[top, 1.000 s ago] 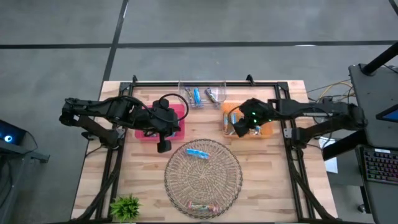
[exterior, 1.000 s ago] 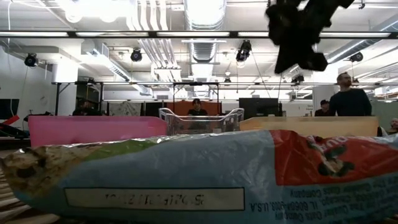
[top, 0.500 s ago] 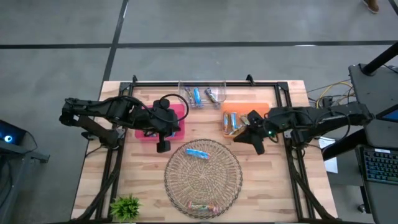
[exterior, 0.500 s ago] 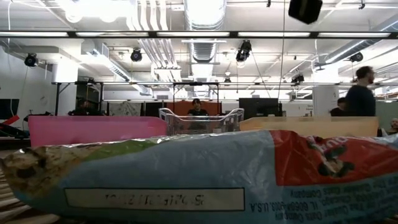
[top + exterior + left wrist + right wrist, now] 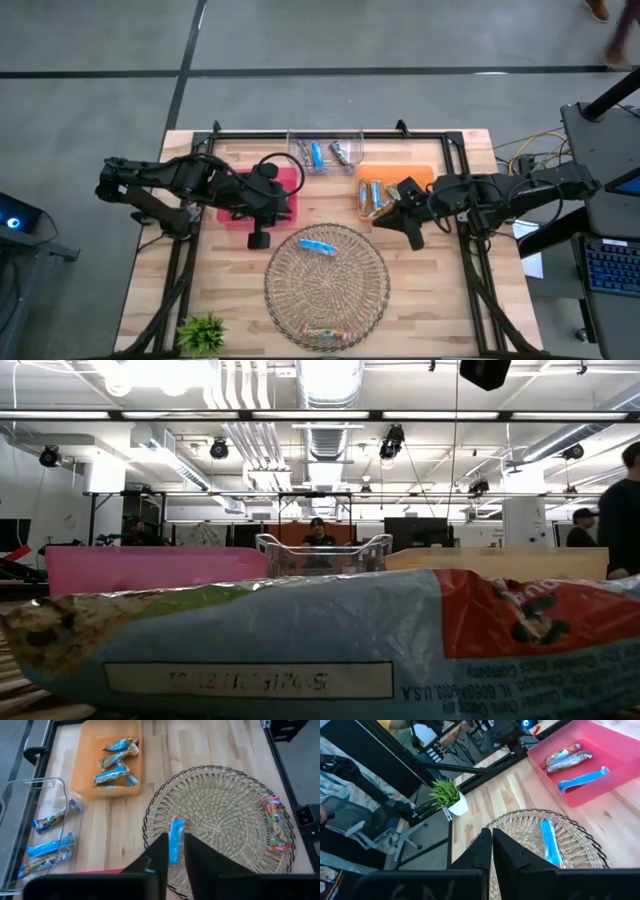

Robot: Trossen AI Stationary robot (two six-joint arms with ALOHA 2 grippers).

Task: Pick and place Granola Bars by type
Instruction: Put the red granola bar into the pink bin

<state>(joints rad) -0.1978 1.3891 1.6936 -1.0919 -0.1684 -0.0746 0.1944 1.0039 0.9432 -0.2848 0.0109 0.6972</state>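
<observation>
A blue granola bar (image 5: 318, 245) lies on the far part of a round woven mat (image 5: 327, 283). A reddish bar (image 5: 322, 333) lies at the mat's near edge and fills the low view (image 5: 300, 640). More bars lie in the pink tray (image 5: 580, 765), the clear tray (image 5: 325, 152) and the orange tray (image 5: 395, 195). My left gripper (image 5: 258, 240) hangs above the table at the pink tray's near edge, its fingers (image 5: 176, 837) slightly open and holding nothing, with the blue bar (image 5: 176, 840) showing beyond them. My right gripper (image 5: 413, 238) is shut and holds nothing, raised just near the orange tray.
A small green plant (image 5: 203, 330) stands at the table's near left corner. A black metal frame (image 5: 330, 133) runs around the work area. Bare wood lies left and right of the mat. People move in the room beyond the table.
My right gripper has come off the orange tray, moving toward the table's near and right edges while rising and tipping up toward level. In the low view it has climbed almost out of the top. The bars have stayed where they were.
</observation>
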